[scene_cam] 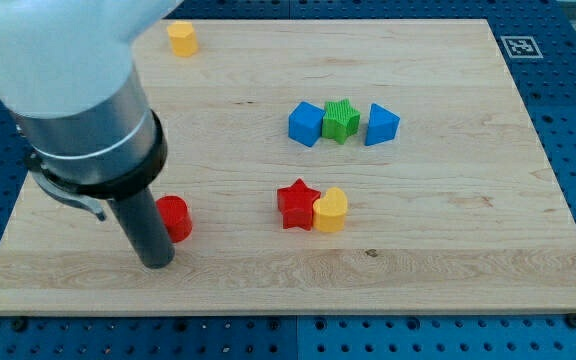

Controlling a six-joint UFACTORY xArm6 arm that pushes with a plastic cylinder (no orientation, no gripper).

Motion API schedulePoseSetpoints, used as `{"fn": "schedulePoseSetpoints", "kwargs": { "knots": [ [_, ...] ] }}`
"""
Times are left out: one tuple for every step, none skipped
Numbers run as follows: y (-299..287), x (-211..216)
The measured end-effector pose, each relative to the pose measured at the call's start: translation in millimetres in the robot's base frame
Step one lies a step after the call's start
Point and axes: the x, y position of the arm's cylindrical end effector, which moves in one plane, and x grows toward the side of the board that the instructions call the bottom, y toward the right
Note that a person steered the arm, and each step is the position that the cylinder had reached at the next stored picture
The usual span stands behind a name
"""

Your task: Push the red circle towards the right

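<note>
My tip (157,262) is a plain dark rod end with no jaws to open or close; it rests on the wooden board (448,250) near the view's lower left. The rod rises straight from it into a wide grey and black collar, and above that the white arm body (48,50) fills the view's upper left corner, leaning slightly toward the view's left.

Just to the view's right of my tip, and a little above it, sits the red circle (175,217). Its left edge is hidden behind the rod, so they look to be touching or very nearly so.

Farther to the view's right of the tip lie the red star (295,204) and a yellow block (331,210) with a rounded shape, pressed against each other.

Above those, toward the view's top right of the tip, a row of three stands close together: a blue cube (306,123), a green block (341,120), and a second blue block (381,124).

Well above the tip, near the board's top edge, is another yellow block (182,38).
</note>
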Motion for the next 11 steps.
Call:
{"fn": "schedulePoseSetpoints", "kwargs": {
  "knots": [
    [1,-14],
    [16,-19],
    [-2,-24],
    [-38,-27],
    [-34,-46],
    [-10,-49],
    [17,-49],
    [32,-55],
    [32,-63],
    [24,-85],
    [44,-92]
  ]
}}
